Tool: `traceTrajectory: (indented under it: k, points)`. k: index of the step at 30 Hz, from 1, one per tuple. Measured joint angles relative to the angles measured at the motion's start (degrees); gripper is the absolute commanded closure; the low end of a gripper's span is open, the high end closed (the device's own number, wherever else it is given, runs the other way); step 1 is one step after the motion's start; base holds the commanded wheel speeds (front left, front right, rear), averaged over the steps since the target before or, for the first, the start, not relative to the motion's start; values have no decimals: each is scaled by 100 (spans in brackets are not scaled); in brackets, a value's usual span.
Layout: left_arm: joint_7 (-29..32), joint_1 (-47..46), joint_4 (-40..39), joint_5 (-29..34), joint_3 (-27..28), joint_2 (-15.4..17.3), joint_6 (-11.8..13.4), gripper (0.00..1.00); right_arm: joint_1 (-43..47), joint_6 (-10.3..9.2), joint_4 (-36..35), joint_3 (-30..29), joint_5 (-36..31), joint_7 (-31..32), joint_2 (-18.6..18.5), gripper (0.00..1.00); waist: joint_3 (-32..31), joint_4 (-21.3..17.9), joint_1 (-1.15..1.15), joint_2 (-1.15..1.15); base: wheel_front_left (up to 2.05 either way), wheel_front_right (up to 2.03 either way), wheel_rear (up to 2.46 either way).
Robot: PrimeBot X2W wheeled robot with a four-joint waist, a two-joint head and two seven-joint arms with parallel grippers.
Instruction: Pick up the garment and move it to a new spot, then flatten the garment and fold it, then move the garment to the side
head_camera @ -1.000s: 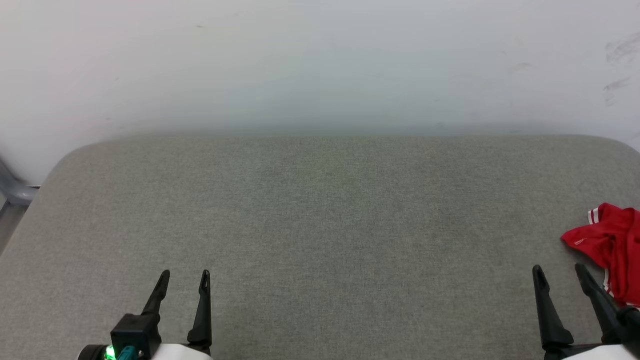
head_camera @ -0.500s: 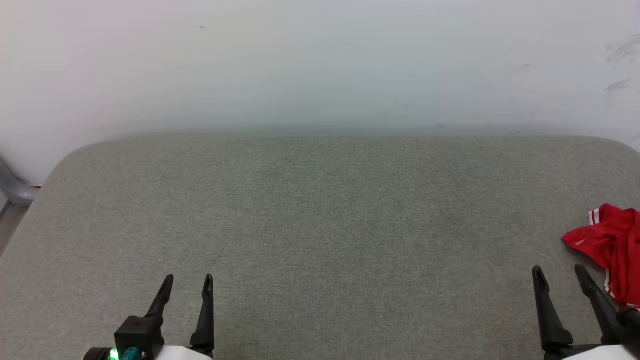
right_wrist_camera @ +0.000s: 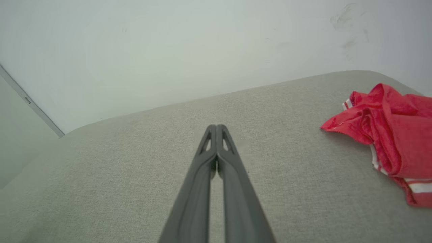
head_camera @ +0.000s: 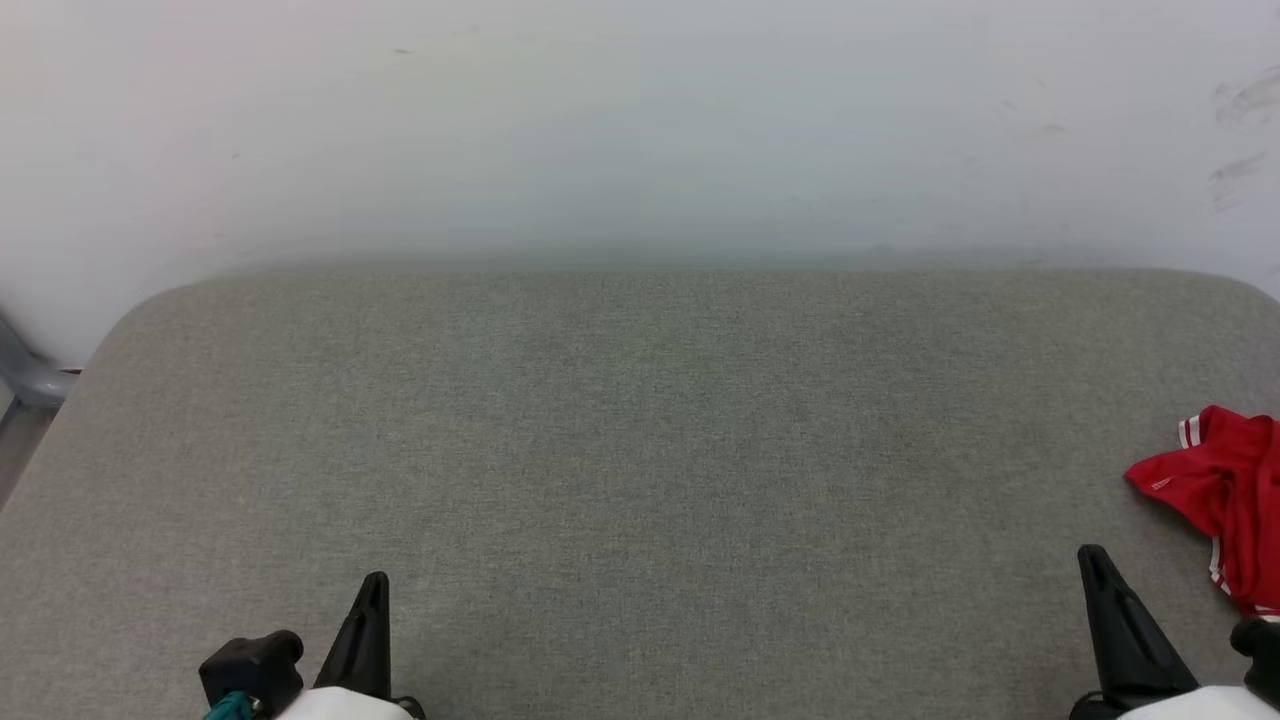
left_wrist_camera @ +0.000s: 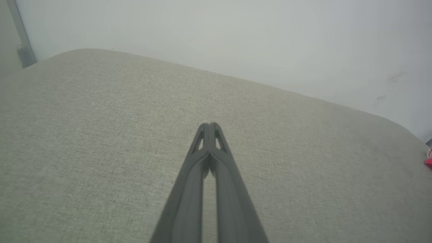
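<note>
The garment (head_camera: 1225,490), a red shirt with red-white striped trim, lies crumpled at the right edge of the grey padded table (head_camera: 640,450); the right wrist view shows the garment (right_wrist_camera: 388,135) bunched at its right side. My right gripper (head_camera: 1092,556) is shut and empty, a short way to the left of and nearer than the garment, its tips (right_wrist_camera: 216,127) pressed together. My left gripper (head_camera: 376,580) sits shut and empty at the lower left, far from the garment, fingertips (left_wrist_camera: 209,125) touching. A sliver of the garment (left_wrist_camera: 428,161) shows at the left wrist view's right edge.
A white wall (head_camera: 640,130) rises right behind the table's far edge. A grey metal bar (head_camera: 25,375) stands off the table's far left corner. The table's corners are rounded.
Both grippers have closed from open to shut with nothing between their fingers. Both have also drawn back slightly toward the bottom of the head view. The garment has not moved.
</note>
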Motion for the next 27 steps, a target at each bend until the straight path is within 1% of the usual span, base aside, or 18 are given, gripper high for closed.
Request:
traceTrajectory:
  k: [13,23,24,27]
  points:
    - [303,-151,65,-1201,224,-108,-154,100,-346,0,405,71,1352,44,-36,100,29,-10,0,0,0,0,0]
    - [532,-267,105,-2016,378,-205,-256,100,-571,0,676,109,2231,53,-55,100,52,-17,0,0,0,0,0]
    - [597,-304,121,-2237,427,-230,-271,100,-606,-1,758,113,2487,58,-58,100,59,-19,0,0,0,0,0]
    - [661,-371,130,-2527,494,-249,-322,100,-700,-1,850,121,2810,78,-64,100,68,-22,0,0,0,0,0]
